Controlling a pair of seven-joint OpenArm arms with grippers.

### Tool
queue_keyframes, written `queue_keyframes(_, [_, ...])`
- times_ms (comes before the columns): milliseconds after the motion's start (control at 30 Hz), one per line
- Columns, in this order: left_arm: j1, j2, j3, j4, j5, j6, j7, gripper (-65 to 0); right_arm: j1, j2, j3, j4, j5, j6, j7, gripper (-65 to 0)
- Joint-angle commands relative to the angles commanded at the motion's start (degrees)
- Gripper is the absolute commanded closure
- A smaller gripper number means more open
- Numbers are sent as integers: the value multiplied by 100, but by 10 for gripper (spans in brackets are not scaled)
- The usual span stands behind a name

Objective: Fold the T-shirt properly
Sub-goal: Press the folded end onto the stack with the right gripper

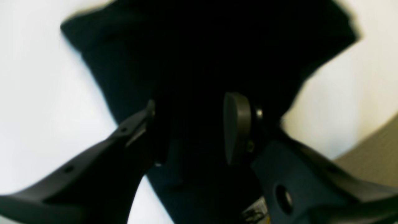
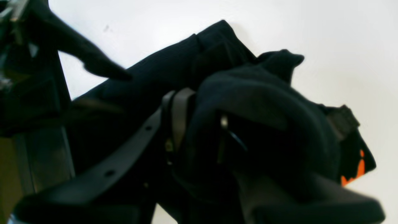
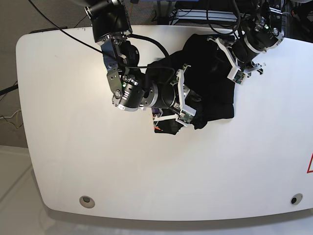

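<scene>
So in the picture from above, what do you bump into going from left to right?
Bare white table → the right arm's claw → the black T-shirt → the left arm's claw → more bare table.

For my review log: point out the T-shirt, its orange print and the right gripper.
T-shirt (image 3: 210, 78), base view, on the bunched black cloth between the arms.
Orange print (image 2: 357, 172), right wrist view, on the orange marks at the cloth's lower right edge.
Right gripper (image 2: 199, 124), right wrist view, between the fingertips, where cloth is bunched.
</scene>
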Motion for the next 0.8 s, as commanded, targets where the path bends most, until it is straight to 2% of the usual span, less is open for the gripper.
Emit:
queue_keyframes(167, [-72, 68, -139, -107, 83, 0, 28, -242, -9, 2, 18, -14, -35, 0, 19, -96])
queue_keyframes(300, [-38, 53, -340, 61, 173, 3, 53, -244, -24, 13, 56, -23, -49, 35, 51, -133])
queue_keyframes(367, [18, -9, -330, 110, 238, -2, 68, -241, -31, 22, 85, -56, -83, -19, 55, -259])
queue_keyframes(500, [22, -32, -347, 147, 241, 0, 66, -241, -35, 112, 134, -99, -75, -49, 113, -350])
queue_keyframes(567, [31, -44, -334, 163, 239, -1, 64, -240, -17, 181, 176, -99, -78, -55, 115, -360])
queue_keyframes(700, [27, -62, -295, 133, 240, -18, 58, -242, 26, 348, 315, -82, -83, -73, 118, -308])
queue_keyframes(767, [13, -17, -219, 40, 184, 18, 25, -247, 6, 509, 464, -72, -77, -66, 103, -179])
queue_keyframes(800, [15, -10, -217, 36, 186, 24, 21, -247, -2, 518, 464, -74, -83, -75, 93, -135])
